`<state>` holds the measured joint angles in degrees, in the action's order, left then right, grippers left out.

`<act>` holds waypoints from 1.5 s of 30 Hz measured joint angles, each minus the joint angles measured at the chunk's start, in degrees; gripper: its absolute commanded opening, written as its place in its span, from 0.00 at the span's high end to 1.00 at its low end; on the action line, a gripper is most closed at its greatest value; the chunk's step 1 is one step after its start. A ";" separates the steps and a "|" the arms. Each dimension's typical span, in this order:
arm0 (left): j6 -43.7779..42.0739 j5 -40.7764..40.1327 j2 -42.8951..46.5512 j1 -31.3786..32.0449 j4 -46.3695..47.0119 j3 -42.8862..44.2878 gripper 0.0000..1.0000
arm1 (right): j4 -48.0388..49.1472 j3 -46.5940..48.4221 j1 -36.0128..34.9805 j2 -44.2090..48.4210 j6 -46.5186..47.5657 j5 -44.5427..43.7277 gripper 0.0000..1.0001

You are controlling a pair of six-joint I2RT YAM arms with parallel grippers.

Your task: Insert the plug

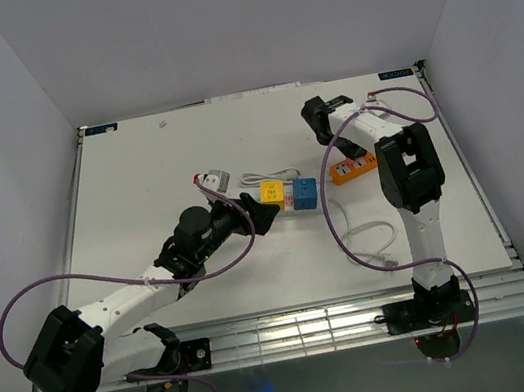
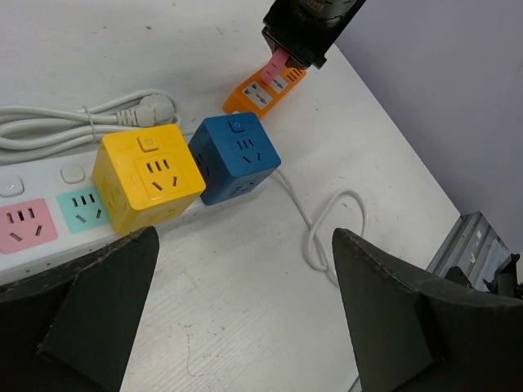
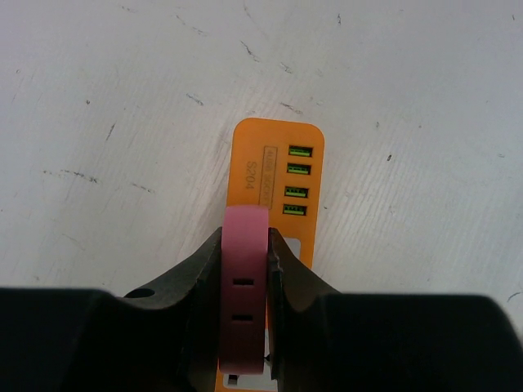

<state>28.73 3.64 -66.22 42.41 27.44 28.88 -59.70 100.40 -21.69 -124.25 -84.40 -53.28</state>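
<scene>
A white table [image 1: 129, 189] carries a white strip [image 2: 33, 224] near its middle, with two pink sockets and one teal socket facing up. A yellow cube [image 2: 147, 175] sits on the strip. A blue cube [image 2: 234, 157] stands near it on the side toward the right edge. A bundled white cord [image 2: 57, 122] lies just behind them. A loose white cable [image 2: 323, 224] runs from under the blue cube and loops toward the near edge.
</scene>
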 measured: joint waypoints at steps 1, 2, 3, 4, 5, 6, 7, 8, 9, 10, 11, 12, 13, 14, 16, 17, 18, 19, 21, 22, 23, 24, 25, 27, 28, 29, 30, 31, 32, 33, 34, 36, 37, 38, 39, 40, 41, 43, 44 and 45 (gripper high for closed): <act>-0.02 0.00 0.00 0.07 0.00 0.00 0.02 | 0.04 0.00 -0.02 -0.02 0.15 -0.13 0.92; -0.02 0.00 0.00 0.09 0.00 0.00 0.02 | 0.09 0.02 -0.02 -0.07 0.35 -0.17 0.92; -0.02 0.00 0.00 0.11 0.00 0.00 0.02 | 0.11 0.09 -0.02 -0.15 0.50 -0.20 0.92; -0.02 0.00 0.00 0.13 0.00 0.00 0.02 | 0.11 0.22 -0.02 -0.24 0.63 -0.24 0.92; -0.02 0.00 0.00 0.13 0.00 0.00 0.02 | 0.11 0.28 -0.02 -0.31 0.83 -0.31 0.92; -0.02 0.00 0.00 0.15 0.00 0.00 0.02 | 0.11 0.31 -0.02 -0.33 0.92 -0.35 0.92; -0.02 0.00 0.00 0.15 0.00 0.00 0.02 | 0.11 0.31 -0.02 -0.33 0.96 -0.35 0.92; -0.04 0.02 0.00 0.17 0.00 0.00 0.02 | 0.11 0.31 -0.02 -0.33 1.05 -0.37 0.84; -0.09 0.02 0.00 0.17 0.00 0.00 0.02 | 0.13 0.31 -0.02 -0.33 1.07 -0.42 0.77; -0.20 0.02 0.00 0.20 0.00 0.00 0.02 | 0.13 0.31 -0.02 -0.31 1.11 -0.48 0.59; -0.22 0.02 0.00 0.20 0.00 0.00 0.02 | 0.17 0.28 -0.02 -0.24 1.22 -0.44 0.50; -0.26 0.04 0.00 0.22 0.00 0.00 0.02 | 0.63 0.20 0.00 -0.24 1.31 -0.04 0.40; -0.28 0.04 0.00 0.22 0.00 0.00 0.02 | 1.07 0.00 0.04 -0.24 1.46 0.11 0.22; -0.35 0.04 0.00 0.22 0.00 0.00 0.02 | 1.49 -0.26 0.11 -0.17 1.79 0.28 0.13; -0.46 0.04 0.02 0.24 0.00 0.00 0.02 | 2.45 -1.22 0.20 0.83 3.72 0.31 0.07; -0.48 0.02 0.04 0.24 0.00 0.00 0.02 | 3.26 -2.05 0.22 1.88 5.09 0.26 0.10; -0.48 0.04 0.09 0.24 0.00 0.00 0.02 | 4.17 -2.93 0.24 3.21 6.62 0.15 0.10; -0.55 0.02 0.13 0.24 0.00 0.00 0.02 | 4.98 -3.61 0.26 4.87 7.80 0.07 0.10; -0.68 0.04 0.22 0.26 0.00 0.00 0.02 | 6.49 -4.28 0.26 8.07 10.08 -0.15 0.10; -0.70 0.02 0.24 0.28 0.02 0.00 0.02 | 7.37 -4.33 0.26 9.99 11.34 -0.33 0.10; -0.72 0.04 0.24 0.31 0.02 0.00 0.02 | 8.46 -4.33 0.26 11.74 12.57 -0.35 0.10; -0.79 0.04 0.24 0.31 0.00 0.00 0.02 | 9.53 -4.33 0.26 13.38 13.81 -0.28 0.10; -0.83 0.07 0.24 0.31 0.00 0.00 0.02 | 10.56 -4.33 0.26 14.78 15.02 -0.09 0.10; -0.85 0.13 0.24 0.31 0.00 0.00 0.02 | 14.32 -5.44 0.26 17.20 18.95 1.36 0.10; -0.87 0.17 0.24 0.31 0.00 0.00 0.02 | 17.00 -7.34 0.26 18.78 21.03 2.43 0.08; -0.87 0.20 0.24 0.31 0.00 0.00 0.02 | 19.43 -9.44 0.26 20.13 23.67 3.72 0.06; -0.87 0.20 0.28 0.31 0.00 0.00 0.02 | 23.56 -13.03 0.26 22.08 27.15 5.99 0.05; -0.87 0.20 0.28 0.31 0.00 0.00 0.02 | 28.48 -17.73 0.26 24.55 30.64 8.61 0.05; -0.87 0.20 0.33 0.31 -0.02 0.00 0.02 | 32.44 -22.80 0.26 27.08 34.03 12.17 0.10; -0.87 0.17 0.33 0.31 -0.04 0.00 0.02 | 37.16 -28.00 0.26 29.70 37.68 16.98 0.10; -0.87 0.13 0.35 0.31 -0.04 0.00 0.02 | 41.62 -32.52 0.24 31.98 40.59 20.98 0.10; -0.81 -0.28 0.52 0.33 -0.26 0.00 0.02 | 47.98 -39.47 -0.20 35.10 44.96 28.89 0.10; -0.79 -0.57 0.74 0.33 -0.50 0.02 0.02 | 49.70 -41.13 -0.92 36.44 46.66 32.15 0.10; -0.68 -1.01 1.05 0.35 -0.72 0.00 0.02 | 50.31 -41.31 -1.77 36.57 48.02 34.40 0.10; -0.59 -1.62 1.42 0.35 -0.94 0.00 0.02 | 51.58 -41.11 -2.73 36.44 49.22 36.39 0.10; -0.37 -2.43 1.75 0.35 -1.09 0.02 0.02 | 52.30 -40.63 -3.89 36.22 50.40 37.83 0.09; -0.20 -3.19 2.05 0.37 -1.38 0.09 0.02 | 52.87 -40.06 -5.16 36.02 51.32 38.77 0.09; 0.26 -4.92 2.29 0.44 -2.29 0.48 0.02 | 54.36 -39.54 -7.72 35.56 52.81 39.58 0.09; 0.55 -5.86 2.23 0.44 -3.04 0.87 0.02 | 54.80 -39.43 -9.07 35.17 53.35 39.60 0.09; 0.87 -6.71 2.14 0.44 -3.72 1.27 0.02 | 55.25 -39.34 -10.43 34.49 53.64 39.45 0.10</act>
<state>29.61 -3.07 -64.07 42.85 23.73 30.15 -4.45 61.06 -32.12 -89.76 -30.76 -13.82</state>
